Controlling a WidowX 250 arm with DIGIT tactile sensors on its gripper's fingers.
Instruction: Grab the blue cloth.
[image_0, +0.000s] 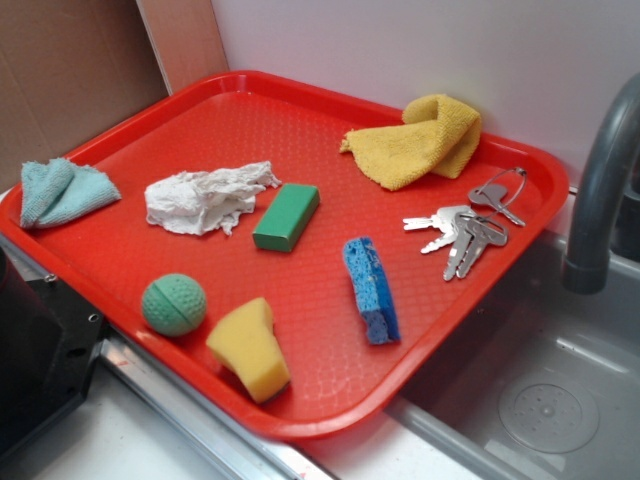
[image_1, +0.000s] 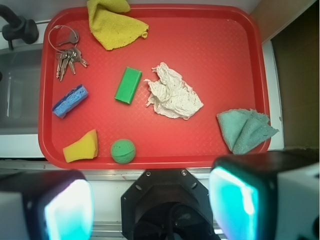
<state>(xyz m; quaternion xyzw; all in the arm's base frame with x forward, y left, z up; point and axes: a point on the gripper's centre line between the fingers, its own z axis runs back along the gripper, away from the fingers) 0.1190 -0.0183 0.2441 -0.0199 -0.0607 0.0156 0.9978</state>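
at the tray's left corner in the exterior view, the blue cloth (image_0: 62, 192) lies crumpled, its edge draped up onto the rim of the red tray (image_0: 300, 425); in the wrist view it sits at the right side, near the lower corner, well apart from everything else. i judge it light, soft and floppy, a fuzzy terry that will bunch and not slip, so i'd pinch down on the raised fold in its middle, clear of the tray rim. the pincer (image_1: 152, 200) hangs high above the tray's near edge with its fingers (image_1: 240, 197) spread wide and nothing between them. the wrist view gives me the whole layout from above: crumpled paper towel (image_1: 172, 92) nearest the cloth, green ball (image_1: 123, 151), yellow cloth (image_1: 114, 22) far off. the exterior view shows no pincer at all, but it does show how the cloth's folds stand up off the tray and the sink (image_0: 545, 400) beside it.
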